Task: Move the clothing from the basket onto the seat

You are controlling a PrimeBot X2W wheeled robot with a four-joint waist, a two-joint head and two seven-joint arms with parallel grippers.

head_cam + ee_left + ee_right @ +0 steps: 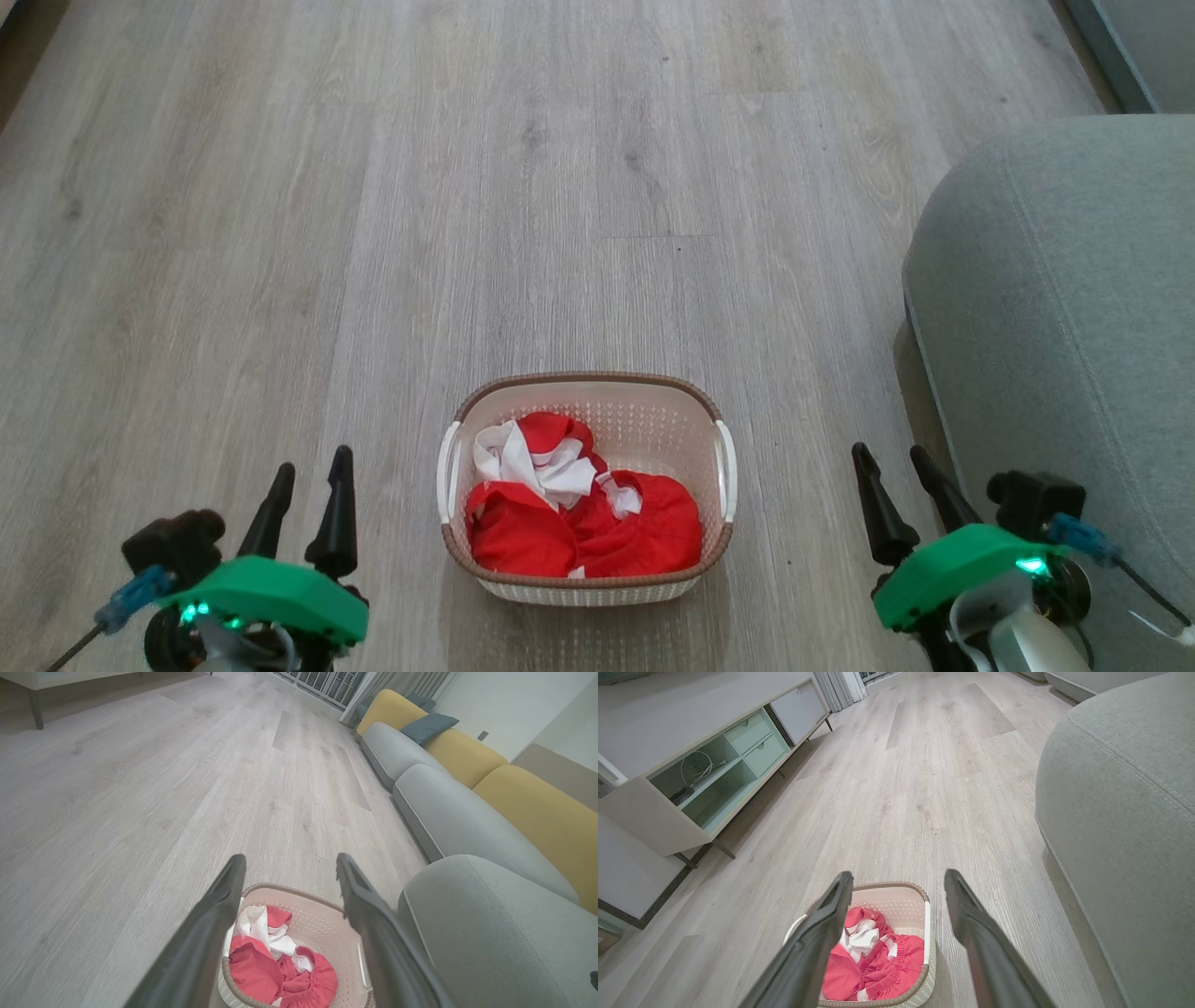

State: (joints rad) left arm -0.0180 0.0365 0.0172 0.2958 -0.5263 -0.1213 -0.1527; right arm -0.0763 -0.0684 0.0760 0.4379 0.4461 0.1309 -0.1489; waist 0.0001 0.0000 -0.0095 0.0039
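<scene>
Okay: basket (588, 379) stands upright on the wood-look floor (373, 187), low centre in the head view, between both grippers and touching neither. Clothing (560, 537) is all inside the basket: red bunched fabric is heaped in the near half, and a white twisted piece lies on top toward the basket's left side. The far part of the basket bottom is bare. White handles (727, 469) sit on the basket's left and right ends.

Seat (1064, 308) is grey and rounded with a seam line. It is on the robot's right of the basket, with a strip of floor between them.

Left gripper (314, 459) is at the lower left, jaws spread and empty, fingers pointing forward over bare floor left of the basket. Right gripper (889, 450) is at the lower right, jaws spread and empty too, just beside the seat's front edge.

In the left wrist view the spread fingers frame the basket. Beyond the seat, more grey sofa sections with yellow backrests (537, 812) and a teal cushion (427, 725) run along the wall. In the right wrist view a low cabinet (705, 774) with open shelves and drawers stands at the floor's left side, well apart from the basket.
</scene>
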